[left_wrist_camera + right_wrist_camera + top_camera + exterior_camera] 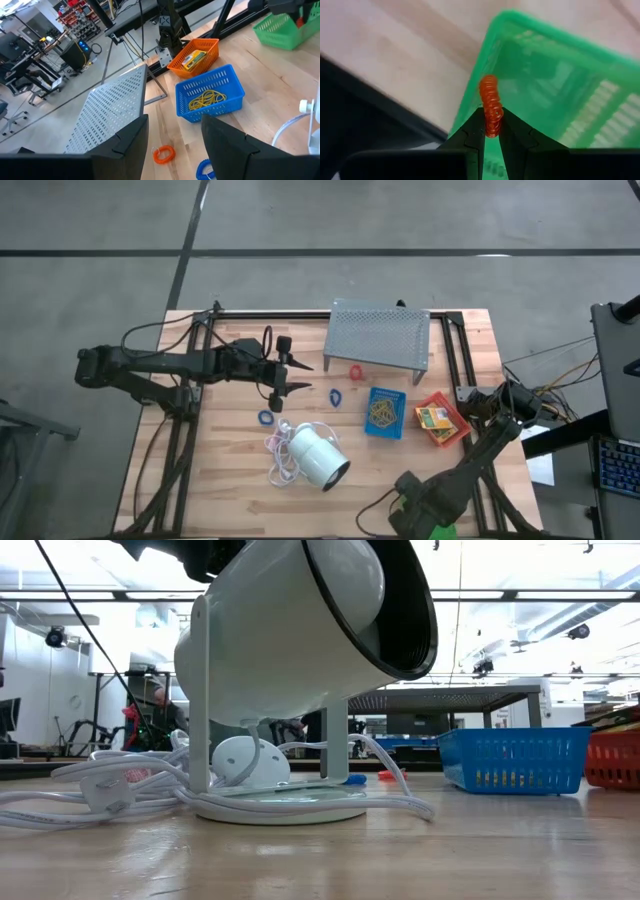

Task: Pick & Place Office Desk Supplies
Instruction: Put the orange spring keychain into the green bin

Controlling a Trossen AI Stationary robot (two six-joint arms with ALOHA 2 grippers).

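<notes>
My right gripper (491, 134), at the table's near right (420, 492), is shut on a small red loop (490, 100) above the green tray (560, 85). My left gripper (172, 150) hovers open over the table's middle (288, 375), with nothing between its fingers. Below and ahead of it, a red loop (163, 154) and a blue loop (204, 170) lie flat on the wood. Another blue loop (266, 418) lies nearer the front. The blue tray (384, 412) holds tan rubber bands. The red tray (441, 420) holds a yellow printed box. My right gripper pinches one end of the red loop (492, 129) between its two fingertips, which point down from above. The rest of the coiled loop sticks out past the fingertips and hangs clear over the green tray's near rim (475, 100).
A big white cylinder (318, 457) with white cord lies at the table's near middle and fills the low view (300, 650). The grey perforated stand (380, 335) sits at the far edge. Black frame rails run along the table's left and right sides.
</notes>
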